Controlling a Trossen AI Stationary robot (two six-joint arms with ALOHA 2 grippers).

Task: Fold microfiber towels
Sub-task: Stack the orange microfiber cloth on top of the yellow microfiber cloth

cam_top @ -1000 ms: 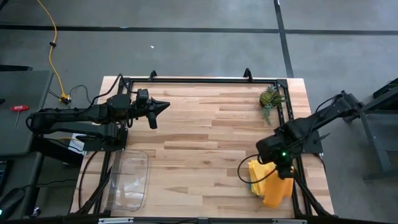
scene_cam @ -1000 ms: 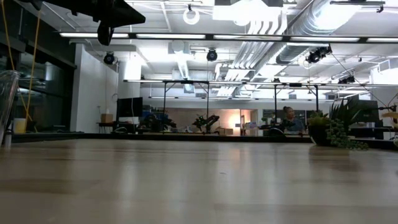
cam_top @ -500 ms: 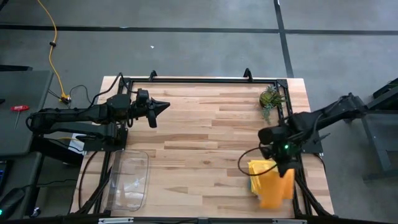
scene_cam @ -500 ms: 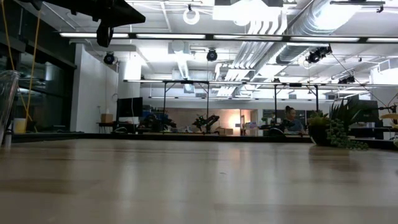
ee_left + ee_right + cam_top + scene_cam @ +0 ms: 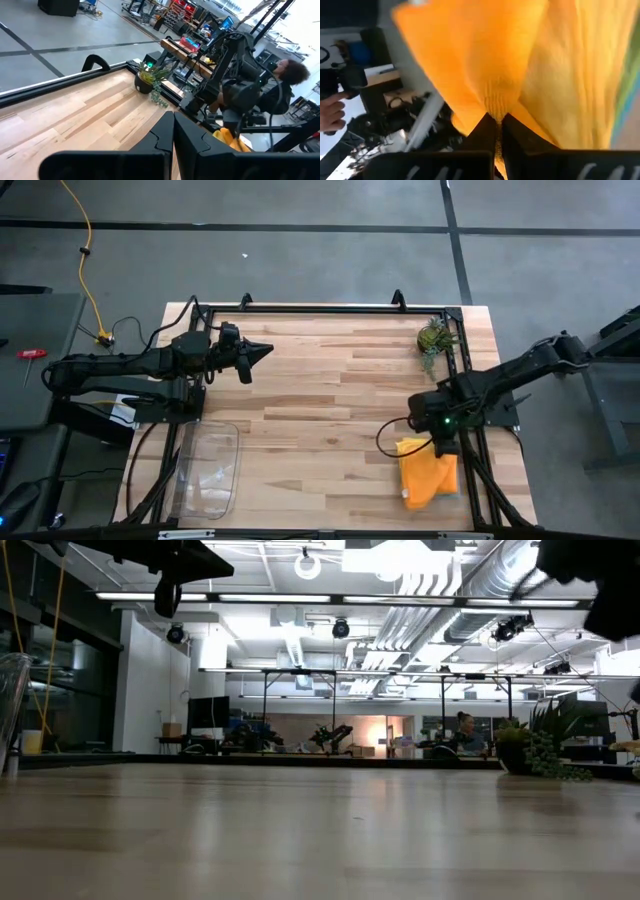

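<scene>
The orange towel (image 5: pixel 432 480) hangs bunched in a crumpled fold near the tabletop's front right corner, over the right edge region, with a yellow towel (image 5: pixel 411 448) showing just beside it on the side toward the tabletop's middle. In the right wrist view the orange towel (image 5: pixel 470 60) fills about a third of the picture, its cloth gathered into a pinch exactly where the two dark fingers (image 5: pixel 482 132) meet, and the yellow towel (image 5: pixel 560 85) lies against it; a thin strip of green and blue shows at the far side, too narrow to tell what it is.

The right gripper (image 5: pixel 447 442) is above that corner, its fingers pressed together on the orange towel. Whether the lower part of the cloth touches the tabletop (image 5: pixel 320 400) cannot be told.

The left gripper (image 5: pixel 262 351) is held above the rear left part of the tabletop, well apart from the towels, its fingers (image 5: pixel 157 140) closed against each other with nothing between them.

A small green plant (image 5: pixel 434 337) stands near the rear right corner. A clear plastic tray (image 5: pixel 208 470) lies at the front left corner. In the left wrist view a person (image 5: pixel 280 92) shows beyond the right edge.
</scene>
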